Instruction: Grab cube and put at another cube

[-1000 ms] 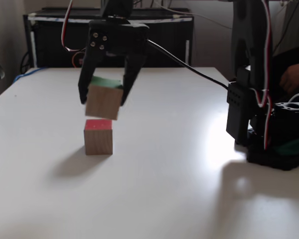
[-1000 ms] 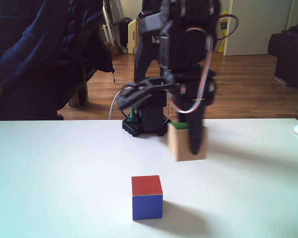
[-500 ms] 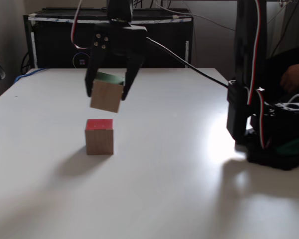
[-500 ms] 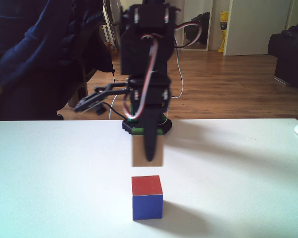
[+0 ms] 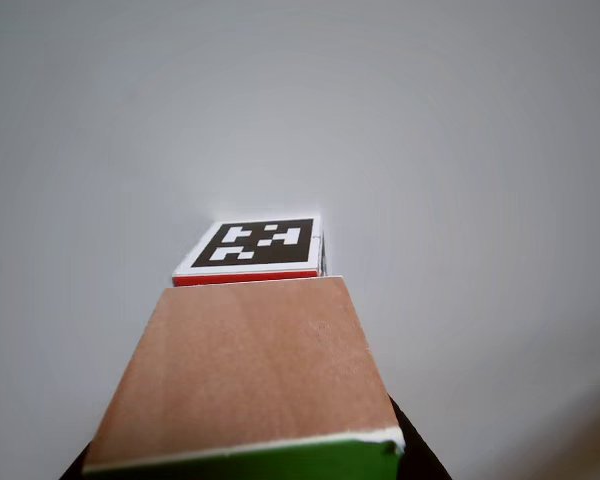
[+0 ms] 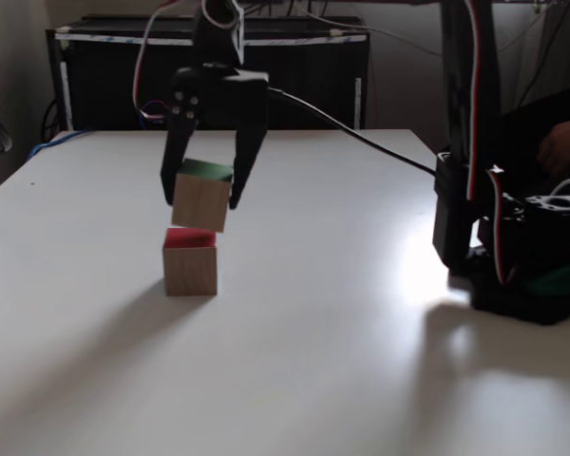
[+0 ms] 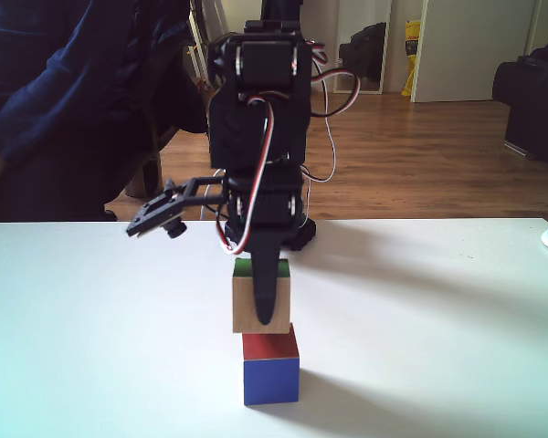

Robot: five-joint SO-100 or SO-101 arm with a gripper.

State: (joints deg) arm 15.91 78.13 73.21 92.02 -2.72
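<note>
I hold the cube in the end effector, jaws clamped on its two side faces, green face up. In the other view the wooden face of the cube fills the near foreground with its green face at the bottom edge, and just past its far edge I see the marker face of another cube.

Near to far in a fixed view: another cube sits closest on the white surface, red face up and blue face toward the camera. The cube hangs directly over it, bottom edge at or just above the red top; I cannot tell whether they touch. One dark finger crosses its front face. Behind stand the arm and its servos, then a person's dark sleeve at far left.

In the other fixed view the cube is slightly tilted, and its lower edge meets the red top of another cube, offset a little to the right. The arm base is well apart on the right.

Judgement: the placing step is in hand, with transport done and release not yet made.

The next move calls for a short, slow descent to seat the cube flat, squaring the tilt and trimming the offset, then opening the jaws without dragging.

Risk: a tilted release could tip the cube off.
</note>
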